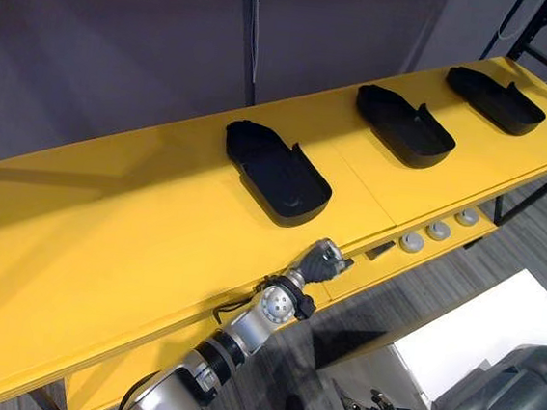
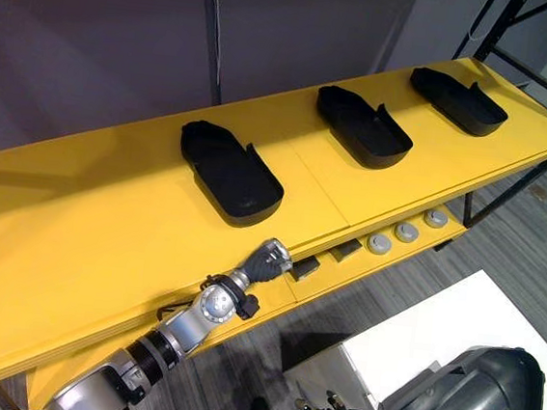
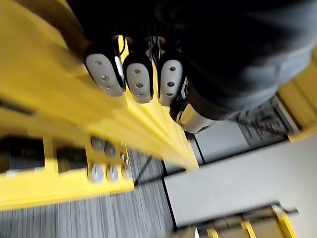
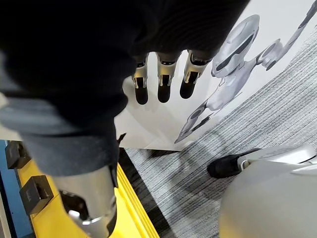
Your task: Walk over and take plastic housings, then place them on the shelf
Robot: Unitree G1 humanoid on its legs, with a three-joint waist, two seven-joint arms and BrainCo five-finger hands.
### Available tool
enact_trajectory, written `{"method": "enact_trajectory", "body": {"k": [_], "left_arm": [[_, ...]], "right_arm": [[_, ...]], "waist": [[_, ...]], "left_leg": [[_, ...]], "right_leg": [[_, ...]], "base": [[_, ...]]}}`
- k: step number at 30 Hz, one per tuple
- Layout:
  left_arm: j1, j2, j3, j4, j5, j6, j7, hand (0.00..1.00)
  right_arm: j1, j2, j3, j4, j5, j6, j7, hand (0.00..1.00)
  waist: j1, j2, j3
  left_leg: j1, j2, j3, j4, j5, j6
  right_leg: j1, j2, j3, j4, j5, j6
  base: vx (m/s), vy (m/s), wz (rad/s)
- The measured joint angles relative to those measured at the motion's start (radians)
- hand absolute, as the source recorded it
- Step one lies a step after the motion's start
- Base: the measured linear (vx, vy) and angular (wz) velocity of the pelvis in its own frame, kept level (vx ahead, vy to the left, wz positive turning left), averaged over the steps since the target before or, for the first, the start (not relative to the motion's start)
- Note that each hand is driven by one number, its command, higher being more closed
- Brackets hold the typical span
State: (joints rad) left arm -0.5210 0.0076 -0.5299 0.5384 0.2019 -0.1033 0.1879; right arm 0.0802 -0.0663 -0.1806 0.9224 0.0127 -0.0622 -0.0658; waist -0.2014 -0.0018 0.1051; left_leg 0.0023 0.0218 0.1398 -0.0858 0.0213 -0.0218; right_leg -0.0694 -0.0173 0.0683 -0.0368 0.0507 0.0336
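- Along the scene from left to far right runs a yellow shelf [image 1: 106, 237], its top board carrying three black plastic housings, all open side up and well apart from one another.
- At the near front edge of that board sits the left hand [image 1: 324, 260]. Its fingers [image 3: 139, 79] are curled together into a fist with nothing inside them, just near of the left housing [image 1: 277, 171] but not touching it; a strip of bare yellow board lies between the two.
- Further right and farther back lie the middle housing [image 1: 404, 126] and then the right housing [image 1: 495, 98], near the shelf's far end.
- Under the top board, a lower ledge holds small black blocks [image 2: 304, 266] and, to their right, a row of grey round discs [image 1: 438, 231].
- On the grey carpet at the right stands a large white-topped box [image 1: 494, 333].
- By that box hangs the right hand [image 4: 163, 79], its fingers straight, apart and empty.
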Motion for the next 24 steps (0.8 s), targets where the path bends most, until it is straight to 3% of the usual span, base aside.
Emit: {"method": "enact_trajectory", "body": {"k": [24], "left_arm": [[0.006, 0.010, 0.167, -0.007, -0.059, 0.004, 0.123, 1.00]], "right_arm": [[0.038, 0.004, -0.016, 0.001, 0.000, -0.002, -0.031, 0.00]], "waist": [[-0.003, 0.008, 0.017]], "left_leg": [[0.019, 0.017, 0.027, 0.000, -0.012, -0.017]], "right_leg": [[0.010, 0.017, 0.025, -0.006, 0.002, -0.003]], "base": [[0.00, -0.002, -0.03]]}}
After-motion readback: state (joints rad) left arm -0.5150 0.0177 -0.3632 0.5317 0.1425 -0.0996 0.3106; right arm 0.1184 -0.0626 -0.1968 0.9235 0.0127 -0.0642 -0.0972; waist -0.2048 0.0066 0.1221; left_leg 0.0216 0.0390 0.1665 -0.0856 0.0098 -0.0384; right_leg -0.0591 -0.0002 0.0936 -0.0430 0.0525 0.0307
